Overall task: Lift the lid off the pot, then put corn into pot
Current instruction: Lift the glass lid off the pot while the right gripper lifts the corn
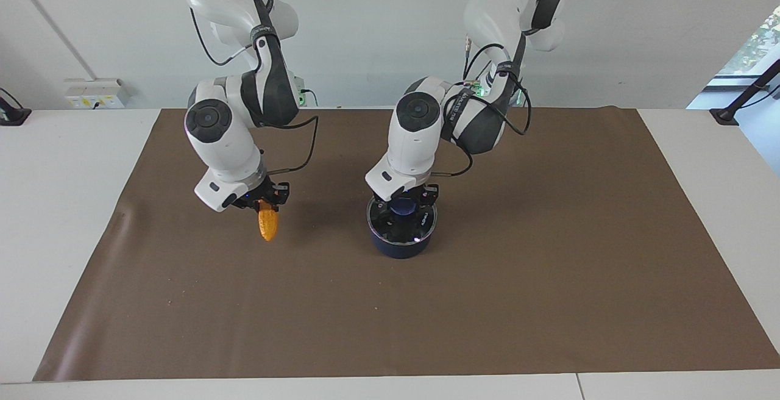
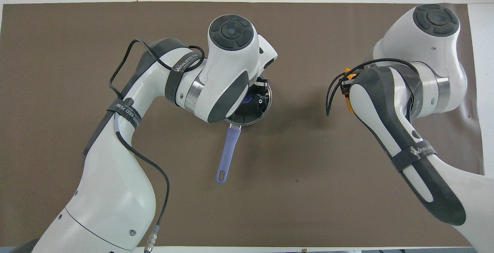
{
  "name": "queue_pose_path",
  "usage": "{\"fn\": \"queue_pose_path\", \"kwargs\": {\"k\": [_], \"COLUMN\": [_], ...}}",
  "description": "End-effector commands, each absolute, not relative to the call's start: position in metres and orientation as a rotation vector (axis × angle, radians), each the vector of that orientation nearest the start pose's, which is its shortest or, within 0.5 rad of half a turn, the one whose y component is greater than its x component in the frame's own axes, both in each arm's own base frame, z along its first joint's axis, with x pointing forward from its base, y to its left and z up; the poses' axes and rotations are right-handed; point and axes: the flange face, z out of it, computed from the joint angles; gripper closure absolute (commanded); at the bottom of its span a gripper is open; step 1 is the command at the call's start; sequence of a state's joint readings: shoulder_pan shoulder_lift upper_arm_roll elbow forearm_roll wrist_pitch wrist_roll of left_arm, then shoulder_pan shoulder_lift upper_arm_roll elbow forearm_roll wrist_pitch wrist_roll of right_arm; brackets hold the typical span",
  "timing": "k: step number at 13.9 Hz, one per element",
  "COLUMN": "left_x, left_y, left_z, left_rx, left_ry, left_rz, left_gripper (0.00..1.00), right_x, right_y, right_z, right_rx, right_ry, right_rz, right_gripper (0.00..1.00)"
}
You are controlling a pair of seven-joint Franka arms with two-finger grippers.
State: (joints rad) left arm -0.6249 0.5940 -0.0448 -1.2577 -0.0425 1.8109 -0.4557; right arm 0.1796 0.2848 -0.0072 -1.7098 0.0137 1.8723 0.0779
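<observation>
The dark blue pot [image 1: 400, 247] stands at the middle of the mat, its long blue-purple handle [image 2: 227, 152] pointing toward the robots. The clear glass lid [image 1: 382, 222] lies on the pot, and its blue knob shows under my left hand. My left gripper [image 1: 405, 208] is down at the knob; it also shows in the overhead view [image 2: 254, 96]. My right gripper [image 1: 265, 203] is shut on the yellow-orange corn [image 1: 267, 223]. It holds the corn level above the mat, beside the pot toward the right arm's end. In the overhead view only slivers of the corn [image 2: 349, 105] show.
A brown mat [image 1: 548, 266] covers most of the white table [image 1: 61, 205]. A wall socket [image 1: 96, 93] sits at the table's back edge near the right arm. No other loose objects are in view.
</observation>
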Motion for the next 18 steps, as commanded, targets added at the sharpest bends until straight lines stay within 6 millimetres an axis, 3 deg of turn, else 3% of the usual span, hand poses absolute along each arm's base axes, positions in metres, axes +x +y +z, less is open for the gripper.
{"fn": "queue_pose_path", "kwargs": {"k": [1,2,5,8,11,13,14,15,16,18], "left_x": [0.568,0.567,0.564,0.557,0.562,0.582,0.593,0.603,0.611,0.628], "left_y": [-0.447,-0.447,-0.443,-0.428,-0.386,-0.323,-0.29,-0.255,-0.222,-0.147], "left_z": [0.411,0.412,0.426,0.475,0.515,0.537,0.547,0.554,0.55,0.542], "left_rx": [-3.141,-3.143,-3.157,-3.201,-3.202,-3.191,-3.19,-3.194,-3.189,-3.197], "left_ry": [0.302,0.302,0.281,0.243,0.174,0.073,0.044,0.026,0.039,0.025], "left_rz": [0.093,0.094,0.122,0.136,0.159,0.187,0.18,0.177,0.212,0.235], "left_gripper": [0.89,1.0,1.0,1.0,1.0,1.0,1.0,1.0,1.0,1.0], "right_x": [0.627,0.631,0.635,0.633,0.63,0.629,0.627,0.627,0.62,0.613], "right_y": [0.121,0.122,0.122,0.129,0.142,0.168,0.19,0.235,0.269,0.299], "right_z": [0.42,0.422,0.427,0.426,0.427,0.431,0.433,0.448,0.453,0.442], "right_rx": [-3.139,-3.139,-3.136,-3.136,-3.112,-3.074,-3.073,-3.078,-3.084,-3.095], "right_ry": [-0.042,-0.037,-0.034,-0.05,-0.067,-0.03,-0.02,-0.121,-0.206,-0.149], "right_rz": [0.188,0.18,0.166,0.176,0.178,0.137,0.128,0.062,0.032,0.025], "right_gripper": [1.0,1.0,1.0,1.0,1.0,1.0,1.0,1.0,1.0,1.0]}}
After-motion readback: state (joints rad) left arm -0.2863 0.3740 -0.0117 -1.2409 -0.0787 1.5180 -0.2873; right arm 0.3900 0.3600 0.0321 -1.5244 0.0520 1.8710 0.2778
